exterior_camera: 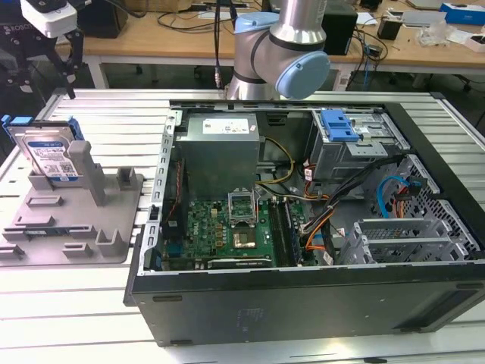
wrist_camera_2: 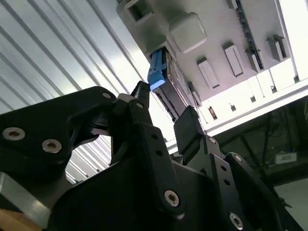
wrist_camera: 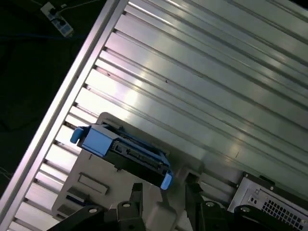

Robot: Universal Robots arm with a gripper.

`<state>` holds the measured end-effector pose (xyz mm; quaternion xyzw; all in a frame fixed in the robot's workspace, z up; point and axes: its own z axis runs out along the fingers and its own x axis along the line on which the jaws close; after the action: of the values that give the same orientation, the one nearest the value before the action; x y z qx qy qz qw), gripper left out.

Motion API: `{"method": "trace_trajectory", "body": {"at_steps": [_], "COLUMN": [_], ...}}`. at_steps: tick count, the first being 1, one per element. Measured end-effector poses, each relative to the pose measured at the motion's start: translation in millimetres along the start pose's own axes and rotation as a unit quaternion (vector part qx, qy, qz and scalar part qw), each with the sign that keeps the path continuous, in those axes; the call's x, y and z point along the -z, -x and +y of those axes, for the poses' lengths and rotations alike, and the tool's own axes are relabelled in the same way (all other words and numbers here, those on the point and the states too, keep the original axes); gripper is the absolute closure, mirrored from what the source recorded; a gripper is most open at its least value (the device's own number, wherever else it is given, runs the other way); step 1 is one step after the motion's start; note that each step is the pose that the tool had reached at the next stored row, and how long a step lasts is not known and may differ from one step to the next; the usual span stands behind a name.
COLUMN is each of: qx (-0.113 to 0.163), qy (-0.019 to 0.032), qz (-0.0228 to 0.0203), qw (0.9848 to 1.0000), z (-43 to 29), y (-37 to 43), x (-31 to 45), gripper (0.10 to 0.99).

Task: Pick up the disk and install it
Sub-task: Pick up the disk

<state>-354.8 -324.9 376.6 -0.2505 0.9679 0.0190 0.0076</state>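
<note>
Disk (exterior_camera: 49, 155): stands on edge, tilted back, in a slot of the grey fixture (exterior_camera: 76, 227), at the exterior view's left. Label faces the camera and the blue bracket frames its edges. It sits outside the computer case (exterior_camera: 303, 303), well apart from it.

Gripper (exterior_camera: 45, 80): above the disk with its jaws apart, gripping nothing. In the exterior view there is a gap between the fingertips and the disk's upper edge.

In the second wrist view the gripper (wrist_camera_2: 163, 108) has the disk (wrist_camera_2: 159, 77) lined up in the gap between its two black fingers (wrist_camera_2: 139, 96). The blue bracket end is beyond the fingertips.

In the first wrist view the disk (wrist_camera: 127, 154) is seen edge-on in the fixture (wrist_camera: 91, 187), just beyond the gripper (wrist_camera: 164, 190).

Fixture rests on the slotted aluminium table (exterior_camera: 76, 303). The case lies open beside it, showing the motherboard (exterior_camera: 235, 227), power supply (exterior_camera: 223, 152) and a drive cage with a blue latch (exterior_camera: 339, 125).
</note>
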Motion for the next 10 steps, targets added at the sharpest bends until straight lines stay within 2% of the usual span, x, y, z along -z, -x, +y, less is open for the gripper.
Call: {"method": "trace_trajectory", "body": {"at_steps": [2, 4, 6, 8, 10], "qx": [0.020, 0.052, 0.070, 0.089, 0.112], "qy": [0.0005, 0.0013, 0.0016, 0.0020, 0.0026], "qz": [0.0007, 0.0017, 0.0024, 0.0030, 0.0038], "qw": [0.9998, 0.9987, 0.9975, 0.9961, 0.9937], "z": [0.0, 0.0, 0.0, 0.0, 0.0], "y": [0.0, 0.0, 0.0, 0.0, 0.0], "x": [0.0, -0.1, -0.1, -0.2, -0.4], "gripper": [0.604, 0.604, 0.604, 0.604, 0.604]}}
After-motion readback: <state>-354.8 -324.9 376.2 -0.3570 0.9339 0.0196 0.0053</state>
